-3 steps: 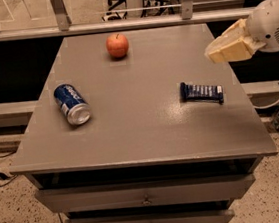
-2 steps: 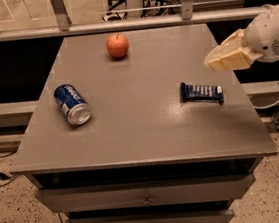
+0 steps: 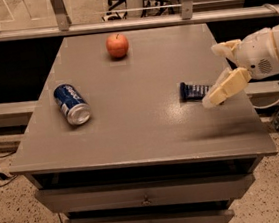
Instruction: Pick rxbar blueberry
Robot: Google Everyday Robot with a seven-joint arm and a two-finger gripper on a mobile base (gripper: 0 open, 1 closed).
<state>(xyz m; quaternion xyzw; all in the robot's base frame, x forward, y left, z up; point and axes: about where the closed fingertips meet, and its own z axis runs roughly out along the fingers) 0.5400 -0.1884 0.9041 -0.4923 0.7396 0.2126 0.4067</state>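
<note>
**Gripper spread wide at the right edge**

The gripper [image 3: 214, 75] hangs over the tabletop's [image 3: 142, 133] right edge, fingers wide apart and holding nothing. The rxbar blueberry [image 3: 193, 90] lies flat beside it. A blue soda can [image 3: 71, 103] lies on its side near the left edge; an apple [image 3: 117, 45] stands near the far edge.

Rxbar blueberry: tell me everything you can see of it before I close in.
The rxbar blueberry is a small flat rectangular bar in a dark navy wrapper with pale lettering. It lies flat on the grey table top, near its right edge. Its right end is hidden behind the lower finger of the open cream gripper, which hangs over that end; whether they touch cannot be told.
</note>
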